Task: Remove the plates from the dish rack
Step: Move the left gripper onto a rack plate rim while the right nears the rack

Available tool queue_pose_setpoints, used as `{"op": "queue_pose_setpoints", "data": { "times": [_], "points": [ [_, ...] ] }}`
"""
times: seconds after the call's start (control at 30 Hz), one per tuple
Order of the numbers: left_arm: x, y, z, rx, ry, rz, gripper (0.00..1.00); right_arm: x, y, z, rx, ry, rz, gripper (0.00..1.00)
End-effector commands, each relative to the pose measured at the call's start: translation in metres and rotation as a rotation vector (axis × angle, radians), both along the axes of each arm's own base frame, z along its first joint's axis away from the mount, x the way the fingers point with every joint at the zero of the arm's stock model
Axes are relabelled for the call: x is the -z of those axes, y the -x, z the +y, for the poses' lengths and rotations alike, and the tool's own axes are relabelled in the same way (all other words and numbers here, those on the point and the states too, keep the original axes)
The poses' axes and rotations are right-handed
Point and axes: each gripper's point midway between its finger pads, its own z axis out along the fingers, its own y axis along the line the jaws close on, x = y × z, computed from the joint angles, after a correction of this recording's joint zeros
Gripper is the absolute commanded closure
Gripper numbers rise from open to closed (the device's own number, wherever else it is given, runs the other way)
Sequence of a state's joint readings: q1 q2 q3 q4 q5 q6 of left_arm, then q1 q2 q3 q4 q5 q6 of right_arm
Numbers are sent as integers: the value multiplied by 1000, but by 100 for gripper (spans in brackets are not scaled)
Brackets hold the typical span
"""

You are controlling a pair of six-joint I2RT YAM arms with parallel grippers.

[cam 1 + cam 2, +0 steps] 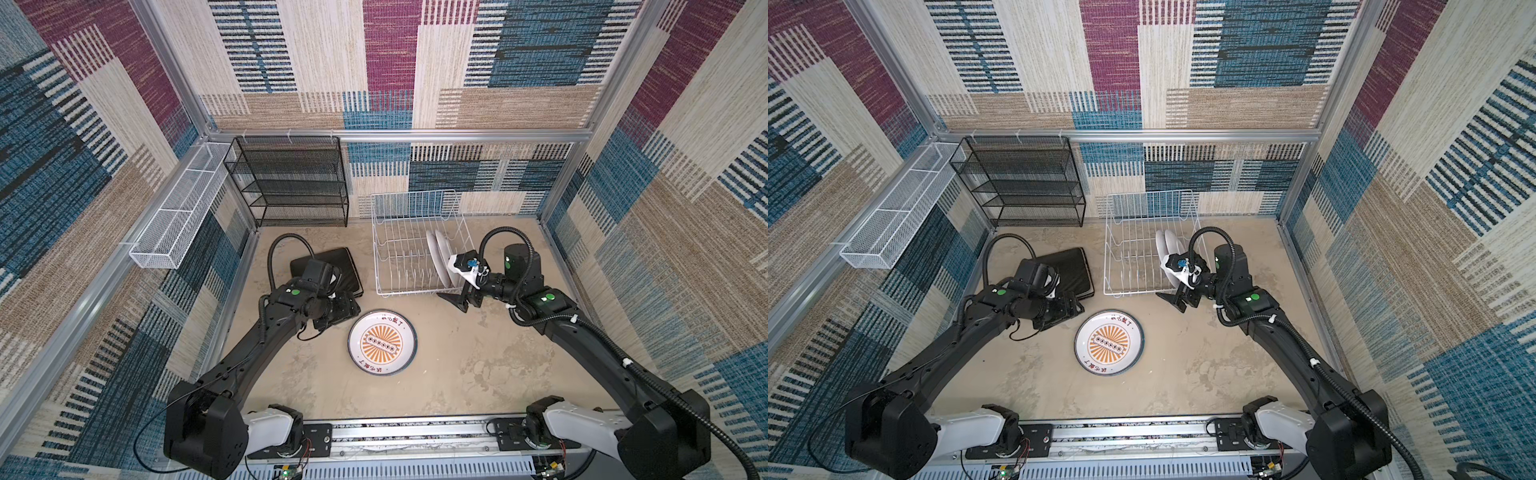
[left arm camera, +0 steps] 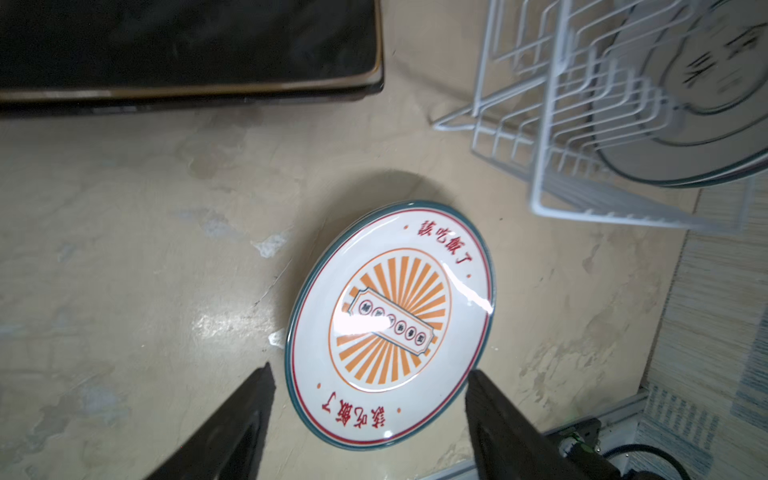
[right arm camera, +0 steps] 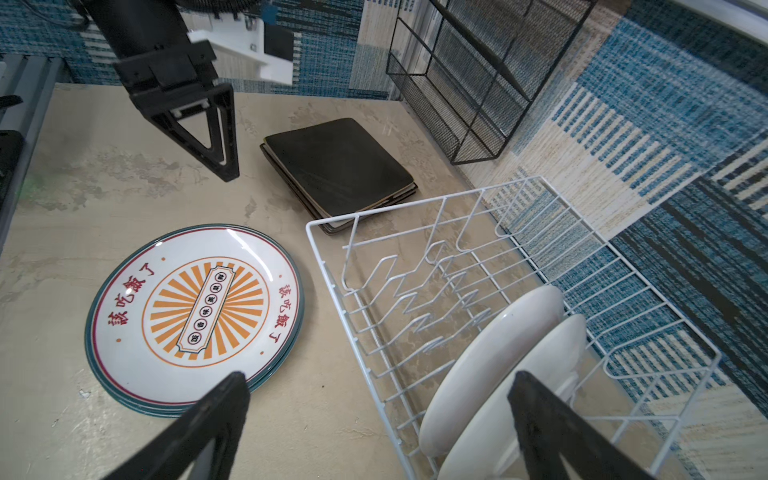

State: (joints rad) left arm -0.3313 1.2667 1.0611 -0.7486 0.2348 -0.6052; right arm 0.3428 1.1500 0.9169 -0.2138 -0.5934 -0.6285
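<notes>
The white wire dish rack (image 1: 409, 232) (image 1: 1133, 232) (image 3: 419, 291) stands at the back right. Two round white plates (image 1: 438, 257) (image 1: 1168, 249) (image 3: 490, 365) stand upright at its right end. A stack of round plates with orange sunburst centres (image 1: 382, 343) (image 1: 1109, 341) (image 2: 390, 324) (image 3: 195, 316) lies flat on the table. Black-backed square plates (image 1: 347, 259) (image 1: 1073, 266) (image 2: 187, 45) (image 3: 340, 166) are piled at the left. My left gripper (image 1: 1071, 305) (image 2: 370, 369) hangs open above the round stack's left rim, holding nothing. My right gripper (image 1: 453, 302) (image 1: 1171, 302) (image 3: 380, 374) is open at the rack's front right corner, close to the upright plates.
A black mesh shelf unit (image 1: 291, 183) (image 3: 478, 83) stands against the back wall. A long white mesh basket (image 1: 178, 216) hangs on the left wall. Patterned walls close in the table on three sides, and a metal rail (image 1: 395, 436) runs along the front.
</notes>
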Motion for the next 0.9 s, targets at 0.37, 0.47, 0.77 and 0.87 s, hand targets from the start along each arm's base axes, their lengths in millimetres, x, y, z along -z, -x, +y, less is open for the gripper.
{"op": "queue_pose_setpoints", "data": {
  "times": [0.37, 0.47, 0.77, 0.87],
  "points": [
    [-105, -68, -70, 167, 45, -222, 25, -39, -35, -40, 328, -163, 1, 0],
    [-101, -85, -102, 210, 55, -208, 25, -42, -45, -57, 403, -209, 48, 0],
    [-83, -133, -179, 242, 145, -176, 34, -38, -61, -86, 565, -255, 118, 0],
    [-78, -145, -197, 254, 172, -173, 37, -37, -64, -88, 582, -261, 134, 0]
  ]
}}
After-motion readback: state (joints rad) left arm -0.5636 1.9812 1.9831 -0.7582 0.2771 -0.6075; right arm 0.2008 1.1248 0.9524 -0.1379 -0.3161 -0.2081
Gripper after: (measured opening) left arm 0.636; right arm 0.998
